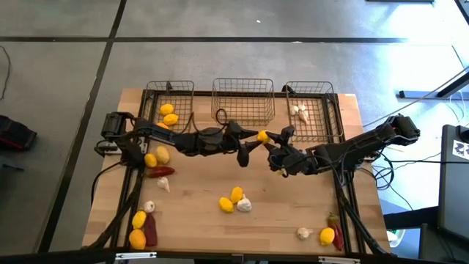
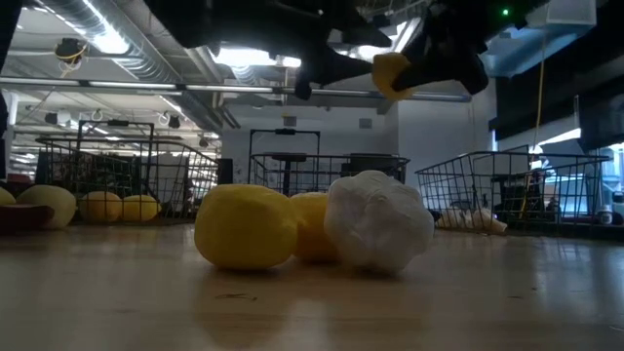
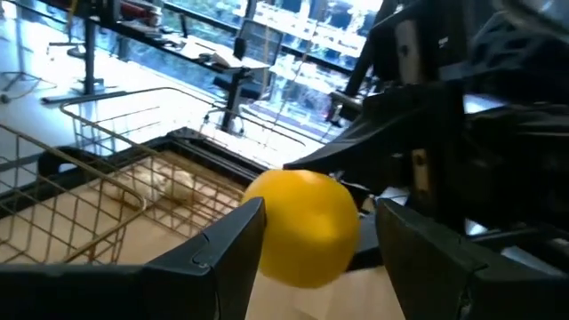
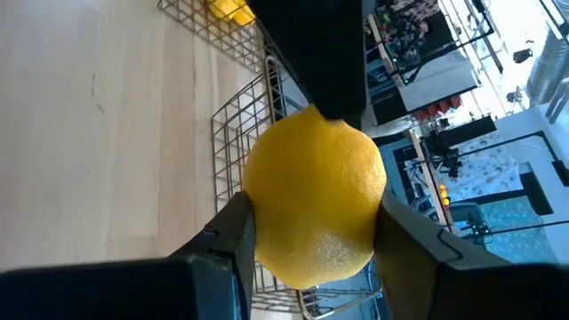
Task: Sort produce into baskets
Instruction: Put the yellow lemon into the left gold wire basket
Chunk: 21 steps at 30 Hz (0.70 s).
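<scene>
Lemon (image 4: 316,200) between pincers, no legible writing

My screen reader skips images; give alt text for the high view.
Both grippers, left and right, meet on one lemon above a wooden table, in front of three wire baskets. Lemons, garlic bulbs and red chilies lie scattered around.

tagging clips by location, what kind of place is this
Probably a robotics lab or workshop in an industrial-style hall. The low view shows exposed ceiling ducts and strip lights behind the wooden table, and wire baskets stand along its far edge, between two robot arms.
</scene>
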Tool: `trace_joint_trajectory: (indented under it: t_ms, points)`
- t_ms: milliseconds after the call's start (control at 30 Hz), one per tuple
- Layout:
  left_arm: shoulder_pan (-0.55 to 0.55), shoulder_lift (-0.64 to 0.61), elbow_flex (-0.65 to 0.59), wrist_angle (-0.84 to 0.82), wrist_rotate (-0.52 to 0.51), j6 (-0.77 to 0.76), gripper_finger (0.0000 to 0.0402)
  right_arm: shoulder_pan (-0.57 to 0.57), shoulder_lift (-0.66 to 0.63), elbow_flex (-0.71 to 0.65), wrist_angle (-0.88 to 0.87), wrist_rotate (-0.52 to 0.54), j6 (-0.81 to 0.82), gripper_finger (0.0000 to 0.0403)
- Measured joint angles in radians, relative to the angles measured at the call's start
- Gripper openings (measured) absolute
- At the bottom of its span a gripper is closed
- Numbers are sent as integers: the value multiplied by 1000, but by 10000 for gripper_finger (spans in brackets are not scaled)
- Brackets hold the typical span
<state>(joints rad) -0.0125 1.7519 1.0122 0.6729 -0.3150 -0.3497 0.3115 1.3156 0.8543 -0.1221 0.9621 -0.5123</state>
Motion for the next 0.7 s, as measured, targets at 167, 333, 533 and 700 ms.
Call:
trace_joint_trajectory:
  t_ms: [167, 333, 533, 700]
  points:
    - [1, 36, 52, -52, -41, 10, 212, 0, 1, -2, 0, 4, -17, 156]
    - [1, 34, 59, -75, -47, 36, 212, 2, 2, -2, 1, 24, -20, 156]
    - [0, 32, 61, -124, -43, 9, 212, 2, 2, -2, -9, 7, -19, 156]
    - [-1, 32, 60, -132, -42, 18, 212, 2, 2, -2, -11, 1, -15, 156]
